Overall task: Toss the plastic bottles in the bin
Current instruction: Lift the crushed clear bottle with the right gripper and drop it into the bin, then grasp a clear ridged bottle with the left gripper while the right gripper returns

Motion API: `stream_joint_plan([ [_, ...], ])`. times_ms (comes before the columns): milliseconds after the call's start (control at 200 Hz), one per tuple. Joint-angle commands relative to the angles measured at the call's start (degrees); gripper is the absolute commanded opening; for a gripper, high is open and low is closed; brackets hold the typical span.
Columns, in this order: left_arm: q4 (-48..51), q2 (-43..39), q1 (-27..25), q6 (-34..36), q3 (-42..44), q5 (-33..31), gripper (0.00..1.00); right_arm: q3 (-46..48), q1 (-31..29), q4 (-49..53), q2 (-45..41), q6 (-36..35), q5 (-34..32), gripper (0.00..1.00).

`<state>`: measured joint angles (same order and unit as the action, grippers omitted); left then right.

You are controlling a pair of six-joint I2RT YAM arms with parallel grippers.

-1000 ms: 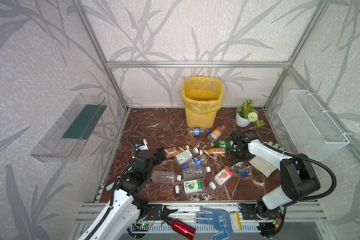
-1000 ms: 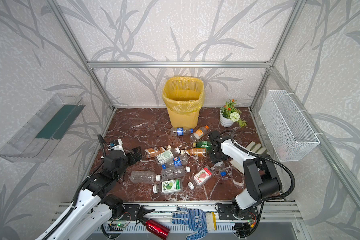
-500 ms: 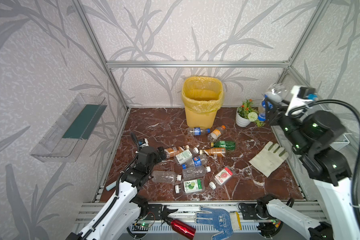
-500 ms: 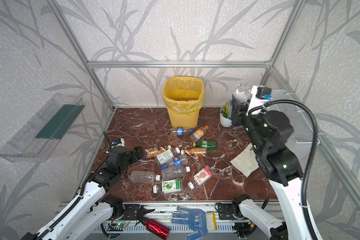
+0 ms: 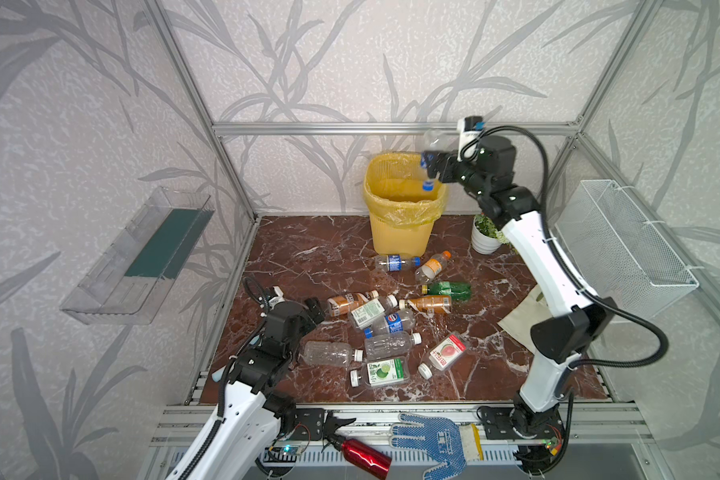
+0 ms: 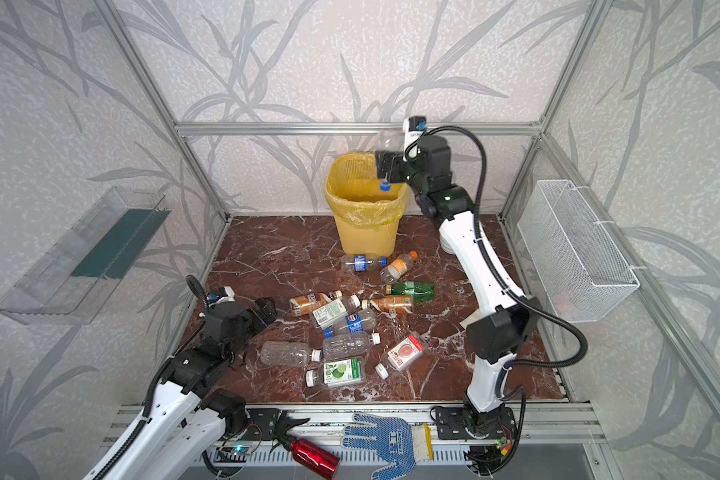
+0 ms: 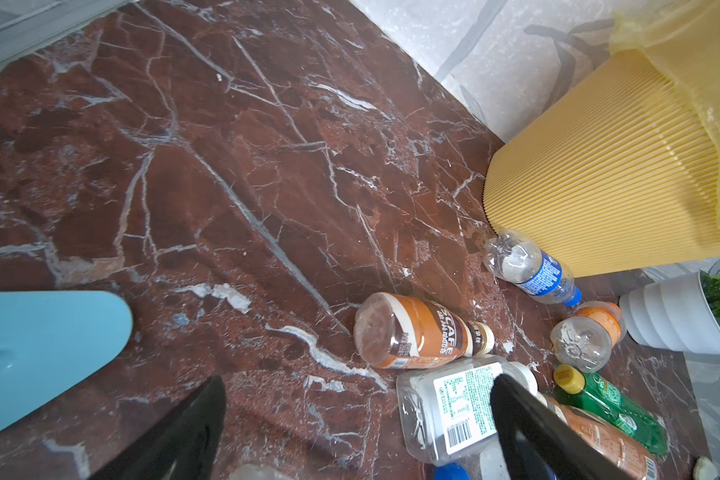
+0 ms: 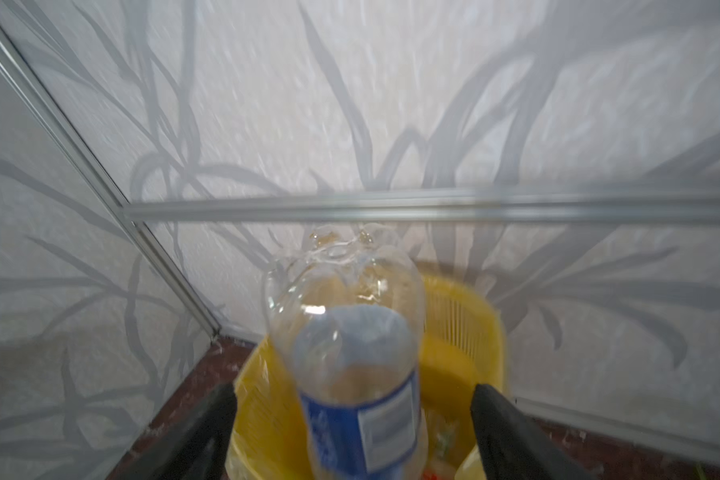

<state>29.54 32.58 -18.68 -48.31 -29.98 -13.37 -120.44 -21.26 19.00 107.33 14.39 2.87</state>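
The yellow bin (image 5: 400,224) (image 6: 364,224) stands at the back wall. My right gripper (image 5: 431,164) (image 6: 387,166) (image 8: 352,395) hangs open above its rim. A clear blue-labelled plastic bottle (image 5: 431,145) (image 8: 350,353) is loose between the spread jaws, blue cap down over the bin (image 8: 466,332). Several other plastic bottles lie on the marble floor, among them a brown one (image 5: 348,302) (image 7: 416,332) and a clear white-labelled one (image 5: 368,311) (image 7: 454,407). My left gripper (image 5: 308,311) (image 6: 265,311) (image 7: 360,382) is open and empty, low beside that pile.
A white plant pot (image 5: 485,237) sits right of the bin. A wire basket (image 5: 624,249) hangs on the right wall, a clear tray (image 5: 142,257) on the left. A beige glove (image 5: 524,320) lies by the right arm. A red metal bottle (image 5: 364,453) and blue glove (image 5: 437,440) lie on the front rail.
My right arm lifted the clear bottle from the floor, swung it up and across to above the bin, and its jaws have opened. The left arm barely shifted.
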Motion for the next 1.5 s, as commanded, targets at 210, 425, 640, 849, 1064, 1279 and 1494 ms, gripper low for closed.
stream_joint_plan([
  [210,16.1,-4.5,-0.4,-6.5,-6.1,-3.9,0.99,3.7,0.4,-2.6,-15.2,-1.9,-2.2,0.99],
  [425,22.1,-7.2,-0.7,-10.5,-6.4,-0.3,0.99,25.0,0.4,-8.4,-27.2,0.3,-2.9,0.99],
  [640,20.1,-5.7,-1.2,-17.8,-2.3,6.5,0.99,50.6,0.5,-5.6,-40.5,4.2,-9.8,0.99],
  [849,20.0,-9.1,-6.2,-30.0,1.8,4.2,0.99,68.4,0.5,0.1,-49.0,5.8,-15.3,0.99],
  [1064,19.5,-7.9,-13.4,-38.3,4.2,2.1,0.99,78.4,5.0,1.1,-55.2,9.0,-14.2,0.99],
  [1279,13.6,1.9,-25.0,-45.6,4.0,-4.4,0.99,80.5,7.1,-0.1,-55.2,10.3,-12.0,0.99],
  [1494,6.4,6.2,-32.4,-55.8,8.9,-8.1,0.96,79.7,7.6,-0.2,-53.3,9.0,-10.7,0.99],
])
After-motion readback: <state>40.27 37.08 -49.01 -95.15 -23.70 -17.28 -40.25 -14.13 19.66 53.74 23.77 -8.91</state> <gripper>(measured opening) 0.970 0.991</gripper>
